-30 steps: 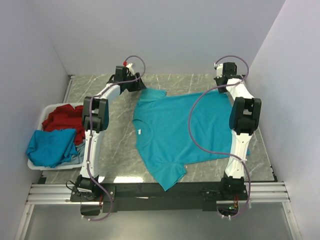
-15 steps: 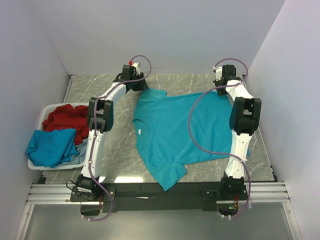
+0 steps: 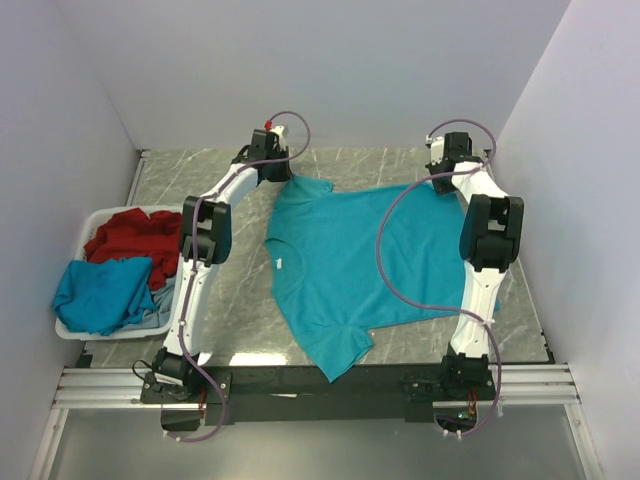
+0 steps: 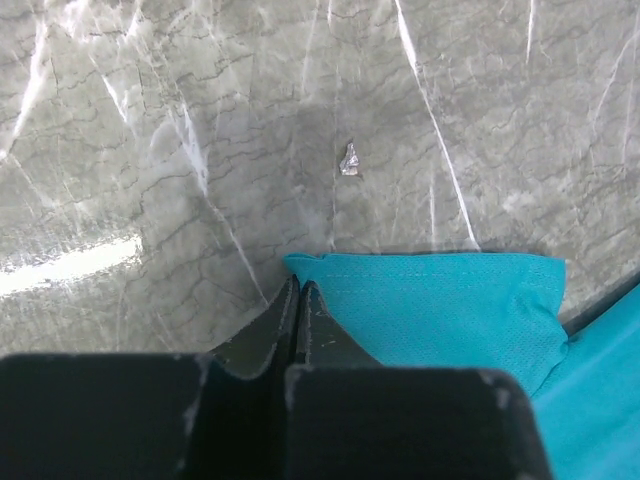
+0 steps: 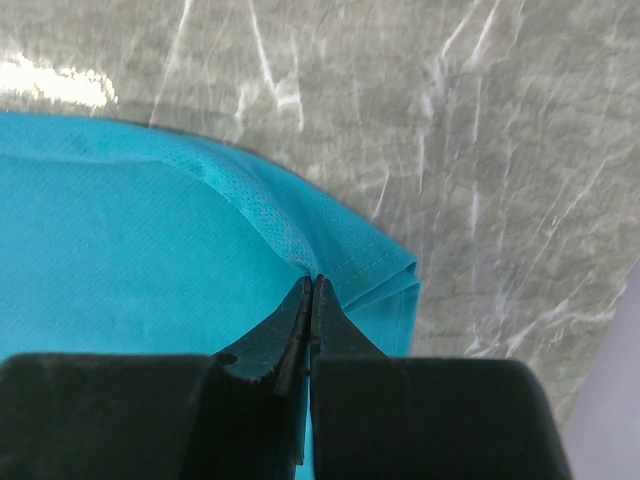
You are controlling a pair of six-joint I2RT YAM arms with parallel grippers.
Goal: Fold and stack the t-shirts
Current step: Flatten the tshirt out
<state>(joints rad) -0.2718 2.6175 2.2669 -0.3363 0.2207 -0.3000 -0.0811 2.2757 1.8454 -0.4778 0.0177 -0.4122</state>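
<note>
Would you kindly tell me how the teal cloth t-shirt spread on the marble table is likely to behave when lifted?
The teal cloth t-shirt will probably be floppy: it lies flat with soft creases and should sag from any held point. It looks thin, so likely light. The left tool pinches only a sleeve corner, which may slip free.

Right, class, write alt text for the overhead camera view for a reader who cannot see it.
A teal t-shirt lies spread out on a grey marble-patterned table, with the left gripper and right gripper each closed on one of its far corners. At the table's left edge, a white basket holds heaped red cloth and more teal cloth.
</note>
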